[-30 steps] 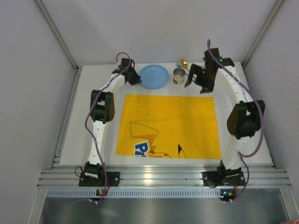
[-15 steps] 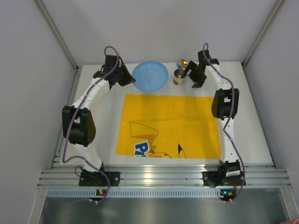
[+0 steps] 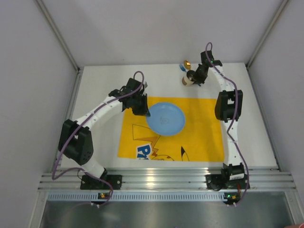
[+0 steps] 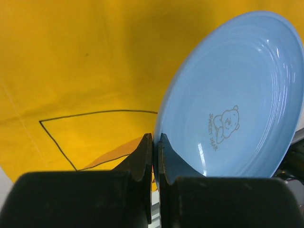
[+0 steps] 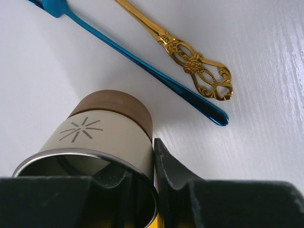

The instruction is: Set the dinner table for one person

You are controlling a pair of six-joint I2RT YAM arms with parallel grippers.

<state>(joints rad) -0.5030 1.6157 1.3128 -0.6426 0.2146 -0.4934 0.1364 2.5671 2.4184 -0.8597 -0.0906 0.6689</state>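
The table [image 3: 102, 90], matte plain white with a silver rail [image 3: 166, 180] along the mat's [image 3: 199, 137] near side, lies under the mat. Left gripper [image 4: 154, 138] clamps the plate [image 4: 228, 95] above the mat; right gripper [image 5: 142, 159] pinches the cup's [image 5: 102, 130] rim beyond it.

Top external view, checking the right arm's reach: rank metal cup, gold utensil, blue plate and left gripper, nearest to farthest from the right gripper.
1. metal cup, held by the right gripper.
2. gold utensil, just beyond, far edge.
3. blue plate, over the yellow placemat.
4. left gripper, on the plate's left rim.
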